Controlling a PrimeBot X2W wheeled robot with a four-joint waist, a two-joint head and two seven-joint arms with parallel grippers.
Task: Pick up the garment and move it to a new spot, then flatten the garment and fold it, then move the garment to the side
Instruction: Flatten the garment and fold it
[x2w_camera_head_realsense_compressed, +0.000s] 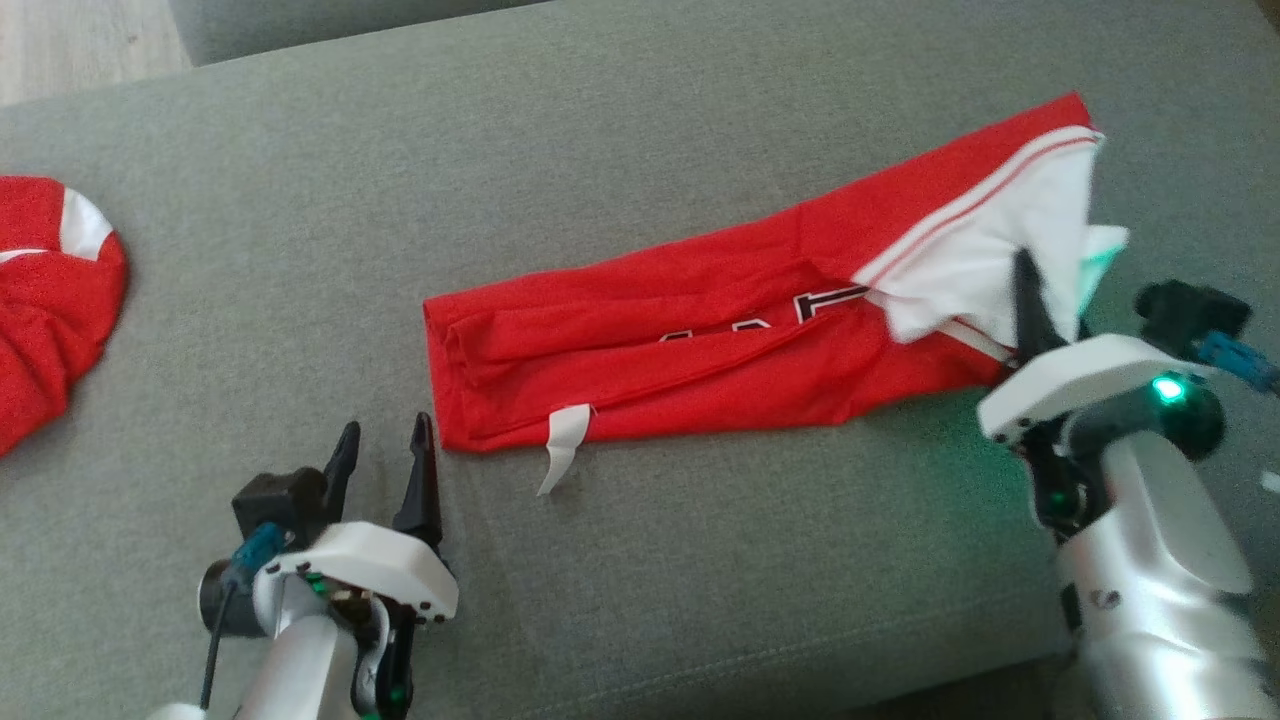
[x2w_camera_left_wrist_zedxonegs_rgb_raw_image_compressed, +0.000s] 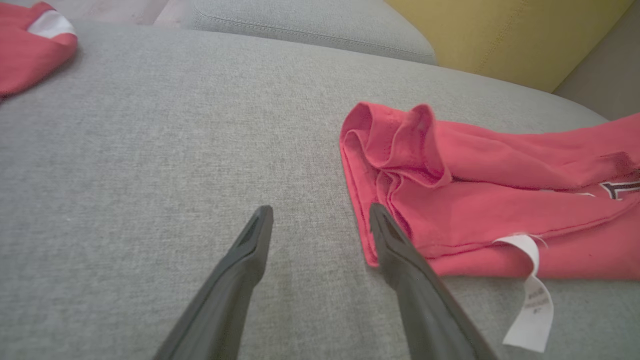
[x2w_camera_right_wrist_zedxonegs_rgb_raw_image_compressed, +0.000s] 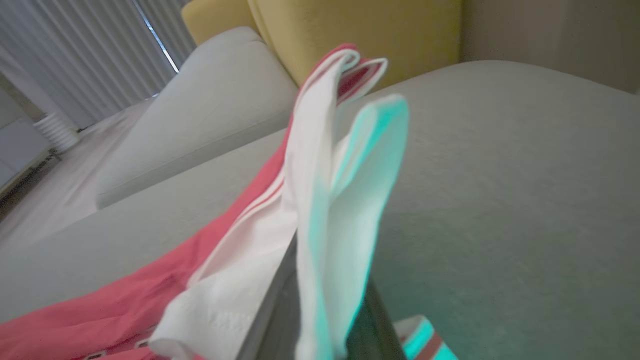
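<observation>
Head view: two garments (x2w_camera_head_realsense_compressed: 700, 370) (x2w_camera_head_realsense_compressed: 50, 290), two claws (x2w_camera_head_realsense_compressed: 386, 425) (x2w_camera_head_realsense_compressed: 1025, 275)

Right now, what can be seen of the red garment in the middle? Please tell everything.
The garment is thin red cloth, folded into a long strip on the grey cushion. Black letters peek from a fold. Its white, red-striped end is lifted, pinched in the right gripper. A white tag sticks out near the other end, close to the open left gripper.
</observation>
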